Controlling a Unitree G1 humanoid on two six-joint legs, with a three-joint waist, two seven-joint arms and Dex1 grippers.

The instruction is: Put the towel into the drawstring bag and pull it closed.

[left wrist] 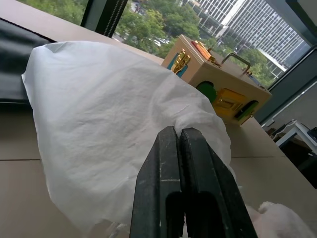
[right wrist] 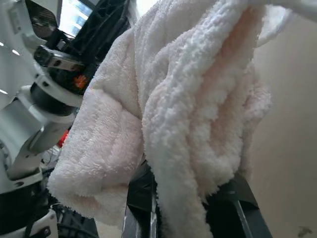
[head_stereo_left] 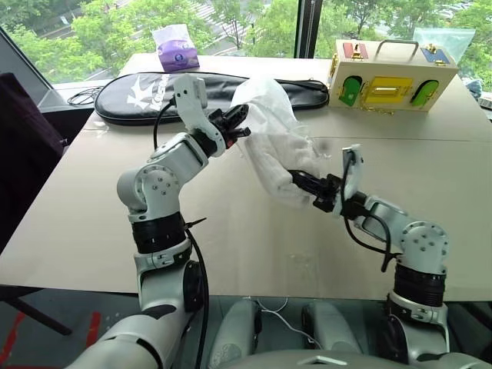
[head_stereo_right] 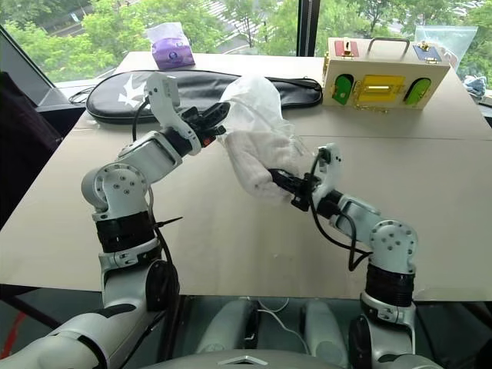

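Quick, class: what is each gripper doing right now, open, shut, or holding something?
Left gripper: shut on the drawstring bag, pinching its fabric.
Right gripper: shut on the towel.

Bright daylight from the windows (head_stereo_left: 254,23) floods the table (head_stereo_left: 231,231); shadows are soft, wrist views slightly blurred up close.
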